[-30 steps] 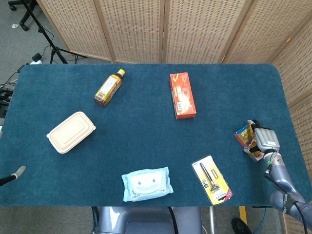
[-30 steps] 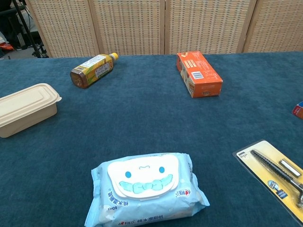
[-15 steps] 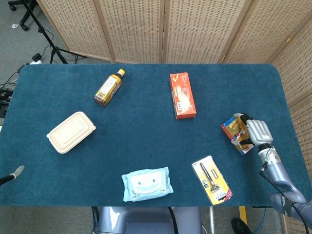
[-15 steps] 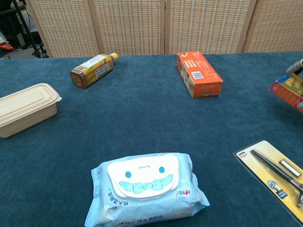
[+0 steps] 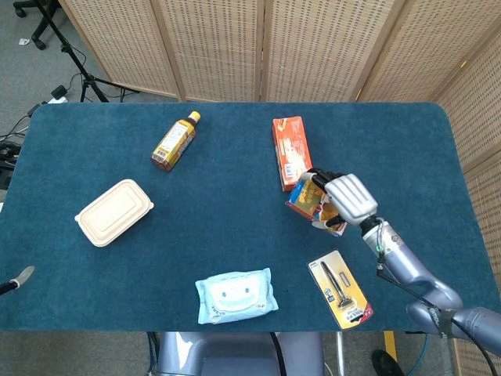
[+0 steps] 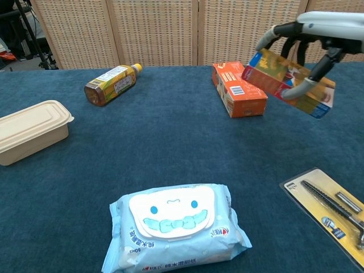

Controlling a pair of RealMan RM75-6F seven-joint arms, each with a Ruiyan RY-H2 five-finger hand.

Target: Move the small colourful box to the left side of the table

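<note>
The small colourful box hangs tilted in the air above the blue table, right of centre. My right hand grips it from above, its fingers wrapped over both long sides. In the chest view the box shows at the upper right under the right hand, just in front of the orange carton. Only a grey tip of my left hand shows, at the lower left edge of the head view; how its fingers lie is hidden.
An orange carton lies just behind the held box. A tea bottle lies at the back left, and a beige lidded container at the left. A wipes pack and a yellow razor card lie near the front edge.
My right hand has lifted the colourful box from the table's right edge and carried it left toward the centre. The left hand's tip has barely shifted.
</note>
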